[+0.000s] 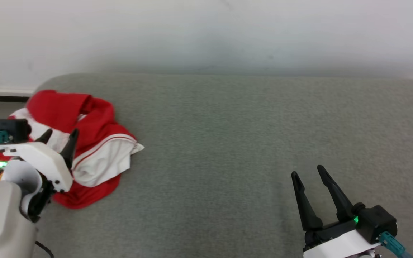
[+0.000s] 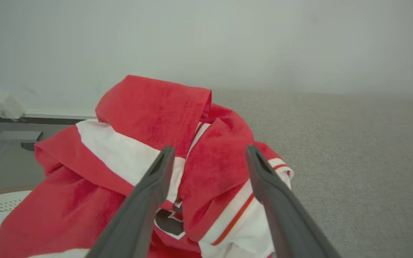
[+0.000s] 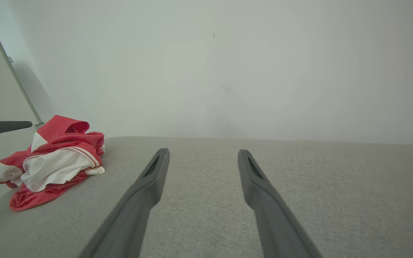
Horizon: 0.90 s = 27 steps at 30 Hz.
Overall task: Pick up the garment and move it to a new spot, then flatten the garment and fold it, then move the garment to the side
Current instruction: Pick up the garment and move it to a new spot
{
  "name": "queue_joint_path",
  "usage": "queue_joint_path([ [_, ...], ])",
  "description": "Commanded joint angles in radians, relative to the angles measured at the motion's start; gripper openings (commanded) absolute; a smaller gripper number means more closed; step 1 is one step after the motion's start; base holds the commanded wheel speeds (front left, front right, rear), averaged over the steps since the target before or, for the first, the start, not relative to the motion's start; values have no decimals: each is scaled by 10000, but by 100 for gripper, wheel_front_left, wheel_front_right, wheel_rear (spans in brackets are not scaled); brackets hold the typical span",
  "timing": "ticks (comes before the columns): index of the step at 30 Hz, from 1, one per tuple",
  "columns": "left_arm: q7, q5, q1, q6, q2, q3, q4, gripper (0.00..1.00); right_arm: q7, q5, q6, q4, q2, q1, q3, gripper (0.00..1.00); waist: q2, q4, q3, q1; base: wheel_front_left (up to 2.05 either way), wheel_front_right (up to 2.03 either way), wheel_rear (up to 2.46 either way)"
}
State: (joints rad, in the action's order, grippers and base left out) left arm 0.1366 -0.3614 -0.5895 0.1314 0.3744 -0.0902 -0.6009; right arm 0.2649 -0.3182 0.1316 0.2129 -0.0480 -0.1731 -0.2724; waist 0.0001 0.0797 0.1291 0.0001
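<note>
Our left pincer (image 1: 61,133) hangs open over the crumpled red and white garment (image 1: 99,122), its fingers spread to either side of a raised red fold; the garment lies bunched at the far left corner of the grey cloth-covered tabletop (image 1: 228,143). Our right pincer (image 1: 307,171) is open and empty at the near right, well apart from the cloth.

The main risk we see is a shallow bite: if the fingers close on the top fold alone, the heap may unroll as we lift, and the trailing part would drag; a bite through too many layers would carry the bundle knotted and make flattening harder. The left edge worries us as well; part of the garment seems to lap over it, though our own forearm hides that side and we cannot be sure; a sideways tug there could pull the whole thing off. With one pincer doing the lifting, a loose sleeve could catch on the rough covering.
</note>
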Motion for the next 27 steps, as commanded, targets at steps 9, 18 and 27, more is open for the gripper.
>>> queue_joint_path([
  [9,2173,-2102,-633,-17,1347,-1350,-1426,100,-9,-158,-17,-69,-42,-326,12,100,-1,-1406,613,-1,0,0,0],
  [18,3429,-3457,-523,-14,1691,-2512,-2527,100,-9,-243,-17,-95,-44,-473,-28,100,-1,-2043,923,-1,0,0,0],
  [27,3119,-4200,-773,-12,2088,-3537,-2306,0,-9,-333,-17,9,-41,-375,74,100,-1,-2013,605,-1,0,0,0],
])
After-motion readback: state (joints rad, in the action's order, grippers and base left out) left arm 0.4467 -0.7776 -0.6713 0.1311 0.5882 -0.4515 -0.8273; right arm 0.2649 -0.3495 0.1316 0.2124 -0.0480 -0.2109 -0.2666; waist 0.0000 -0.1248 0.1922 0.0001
